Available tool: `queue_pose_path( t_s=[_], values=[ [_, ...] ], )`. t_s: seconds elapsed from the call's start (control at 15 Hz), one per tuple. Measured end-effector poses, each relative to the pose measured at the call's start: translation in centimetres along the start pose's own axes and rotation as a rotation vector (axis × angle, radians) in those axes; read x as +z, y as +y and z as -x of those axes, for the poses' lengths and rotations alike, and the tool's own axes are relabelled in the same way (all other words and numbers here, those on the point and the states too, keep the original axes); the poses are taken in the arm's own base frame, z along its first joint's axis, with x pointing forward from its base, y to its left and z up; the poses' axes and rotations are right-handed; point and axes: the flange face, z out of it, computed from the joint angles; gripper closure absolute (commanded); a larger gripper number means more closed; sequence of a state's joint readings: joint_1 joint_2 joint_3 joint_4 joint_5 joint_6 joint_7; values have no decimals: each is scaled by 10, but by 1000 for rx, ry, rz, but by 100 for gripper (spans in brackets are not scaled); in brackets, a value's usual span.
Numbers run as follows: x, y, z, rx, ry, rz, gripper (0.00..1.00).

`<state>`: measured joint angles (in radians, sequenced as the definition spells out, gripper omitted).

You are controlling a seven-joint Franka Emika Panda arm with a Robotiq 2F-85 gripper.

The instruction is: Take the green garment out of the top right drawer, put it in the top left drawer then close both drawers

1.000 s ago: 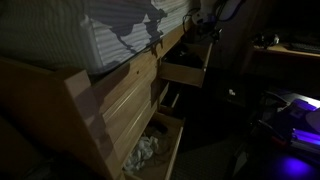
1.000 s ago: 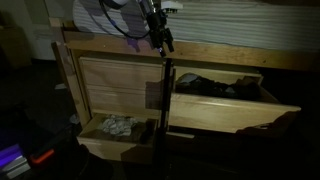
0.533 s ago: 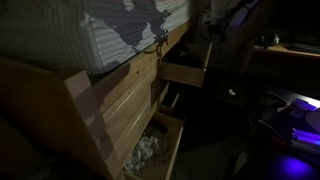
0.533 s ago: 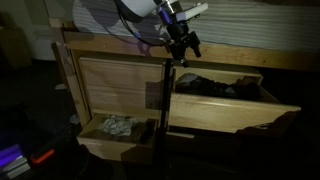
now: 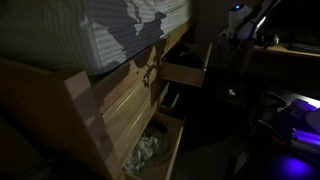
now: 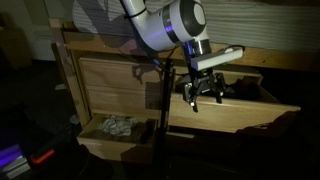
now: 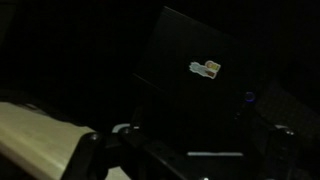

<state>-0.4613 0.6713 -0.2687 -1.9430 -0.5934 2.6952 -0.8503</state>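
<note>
The claw (image 6: 204, 97) hung released, fingers spread, just in front of the open top right drawer (image 6: 235, 116) at the chest's (image 6: 68, 70) right end. A dark garment (image 6: 240, 88) lay inside near its back edge, colour lost in the dimness. The top left drawer (image 6: 113, 78) stood shut. The lower drawer (image 6: 105, 141) beneath it stood open.

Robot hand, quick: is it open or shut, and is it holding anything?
Hand: open, seems to be holding nothing, fingers spread in front of the open drawer.
</note>
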Motion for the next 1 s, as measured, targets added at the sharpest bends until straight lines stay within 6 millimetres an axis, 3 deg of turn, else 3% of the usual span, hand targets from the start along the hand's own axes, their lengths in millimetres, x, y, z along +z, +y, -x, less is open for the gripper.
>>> queue_pose_path(
  t_s=[0.2,0.4,0.67,1.0],
  values=[
    [65,-19,-18,108,116,-121,0],
    [98,-16,-50,191,259,-69,0],
    [104,-5,-92,211,392,74,0],
    [106,-6,-87,239,393,79,0]
  ],
)
